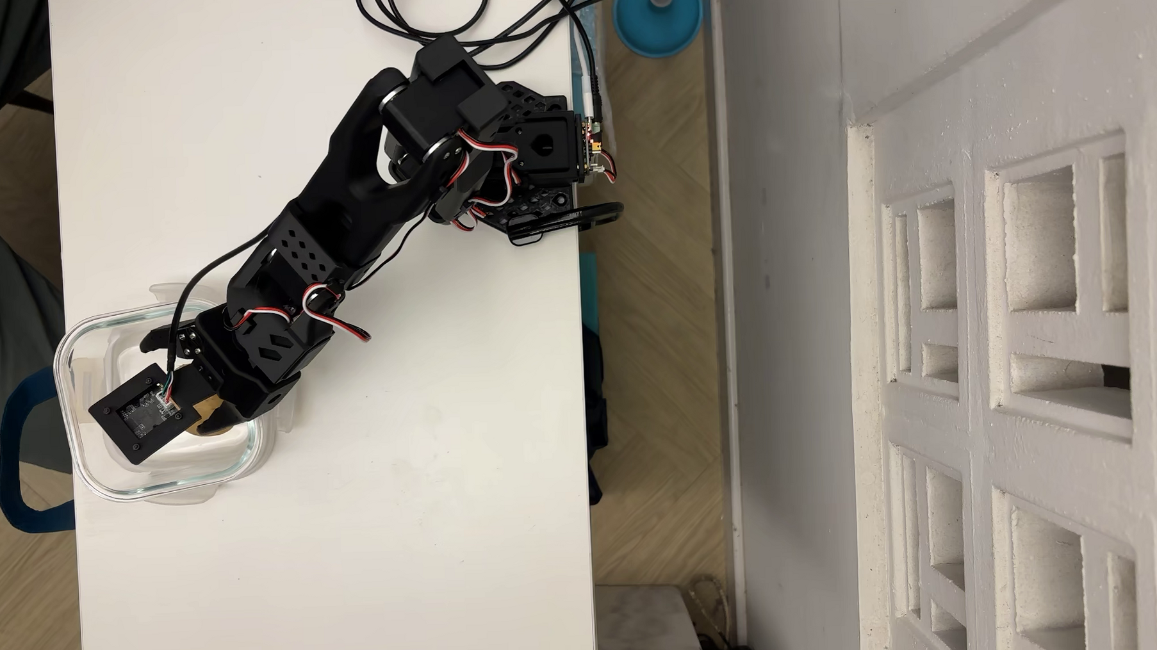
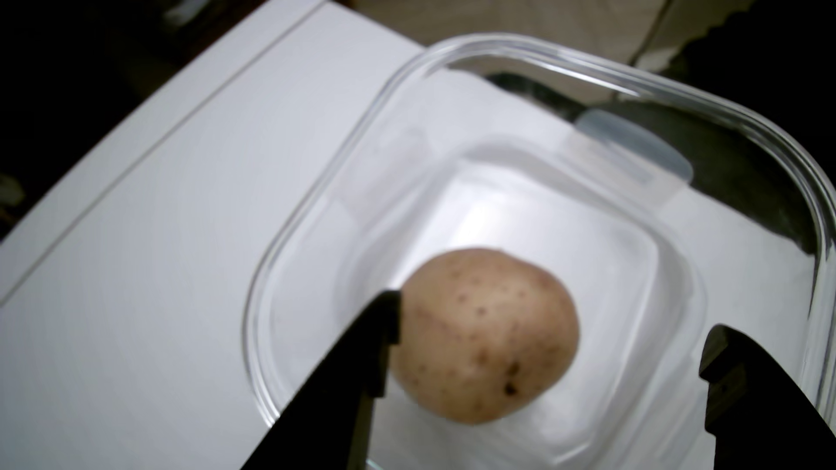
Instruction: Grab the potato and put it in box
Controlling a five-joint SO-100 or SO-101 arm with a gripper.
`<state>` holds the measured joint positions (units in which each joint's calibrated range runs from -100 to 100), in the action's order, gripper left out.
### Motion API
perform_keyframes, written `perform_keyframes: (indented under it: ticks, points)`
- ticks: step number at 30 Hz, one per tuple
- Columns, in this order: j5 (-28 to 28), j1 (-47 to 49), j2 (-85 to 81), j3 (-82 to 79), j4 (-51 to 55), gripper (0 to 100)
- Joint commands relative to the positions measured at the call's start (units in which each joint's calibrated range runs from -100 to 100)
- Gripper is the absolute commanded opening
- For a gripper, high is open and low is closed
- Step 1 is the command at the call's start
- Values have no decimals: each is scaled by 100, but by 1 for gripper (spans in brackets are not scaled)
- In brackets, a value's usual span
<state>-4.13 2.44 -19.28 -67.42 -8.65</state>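
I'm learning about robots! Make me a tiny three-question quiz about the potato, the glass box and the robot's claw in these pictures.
1. True or false: in the wrist view the potato appears inside the box.
2. In the wrist view, the gripper jaws are: A) spread apart, B) squeezed tight together.
3. Fill in: in the overhead view the box sits near the ____ edge of the white table.

Key: 1 true; 2 A, a gap shows beside the potato; 3 left.
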Motion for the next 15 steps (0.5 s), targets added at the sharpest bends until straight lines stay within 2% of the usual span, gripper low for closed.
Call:
perform_keyframes:
  ticks: [1, 7, 15]
  points:
    - [-126, 122, -130, 210, -138, 35]
    - [-288, 641, -1067, 45, 19, 34]
    - [-295, 2074, -2703, -1455, 159, 20]
